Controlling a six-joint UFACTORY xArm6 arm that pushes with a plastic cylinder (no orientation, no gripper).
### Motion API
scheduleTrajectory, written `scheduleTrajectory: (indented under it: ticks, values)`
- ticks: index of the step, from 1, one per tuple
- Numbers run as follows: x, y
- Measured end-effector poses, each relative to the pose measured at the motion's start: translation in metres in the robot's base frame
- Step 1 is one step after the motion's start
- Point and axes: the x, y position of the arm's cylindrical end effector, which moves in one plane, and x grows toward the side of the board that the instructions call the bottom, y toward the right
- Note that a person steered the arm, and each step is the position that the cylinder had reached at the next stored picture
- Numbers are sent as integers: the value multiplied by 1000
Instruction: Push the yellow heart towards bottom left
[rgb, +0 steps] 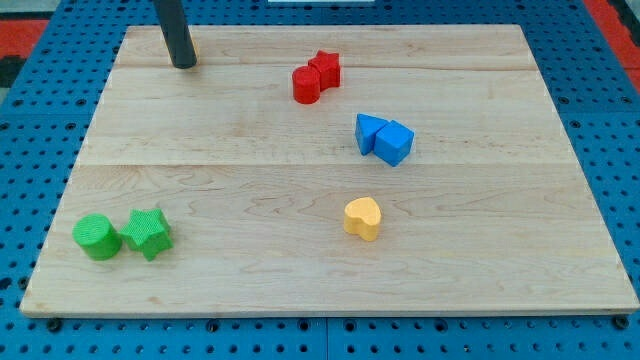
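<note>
Pale wooden counter (250, 130) on a blue pegboard base (40, 90), yellow heart (363, 218) well apart from my tip (183, 65)

The counter is made of light planks, and red flooring shows at the view's top corners. From the view's left: a green cylinder (97, 237) and a green star (148, 233) sit just beside each other near the bottom left corner; my tip rests on the counter near the top left edge; a red cylinder (306, 85) touches a second red block (326, 68) at the top centre; the yellow heart lies right of centre toward the bottom, far down and to the right of my tip; two blue blocks (385, 139) touch above it. The rod has no fingers, so nothing is clamped or held
</note>
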Motion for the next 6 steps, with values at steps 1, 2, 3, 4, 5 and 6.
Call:
scheduleTrajectory:
  ticks: [1, 2, 3, 4, 5, 6]
  values:
    - [41, 63]
    - [125, 161]
    - [202, 252]
    - [263, 328]
    - [279, 283]
    - [250, 179]
